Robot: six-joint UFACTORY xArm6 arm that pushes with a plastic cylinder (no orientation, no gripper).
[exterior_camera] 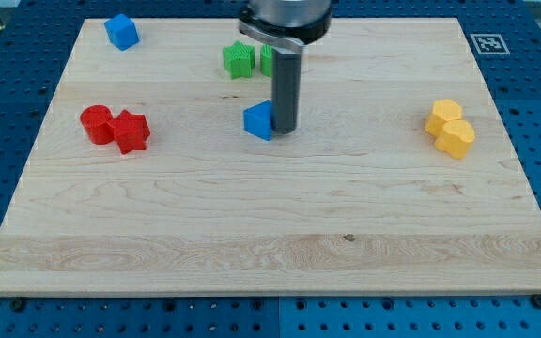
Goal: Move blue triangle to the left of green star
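Note:
The blue triangle (259, 120) lies near the middle of the wooden board (270, 216), toward the view's top. My tip (285, 129) stands right against its right side. The green star (239, 59) sits above the blue triangle, slightly to the left. A second green block (267, 61) lies just right of the star, partly hidden behind my rod.
A blue block (121, 31) lies at the top left. A red round block (96, 124) and a red star-like block (131, 131) touch at the left. Two yellow blocks (444, 116) (455, 138) touch at the right. The board's edges drop to a blue perforated table.

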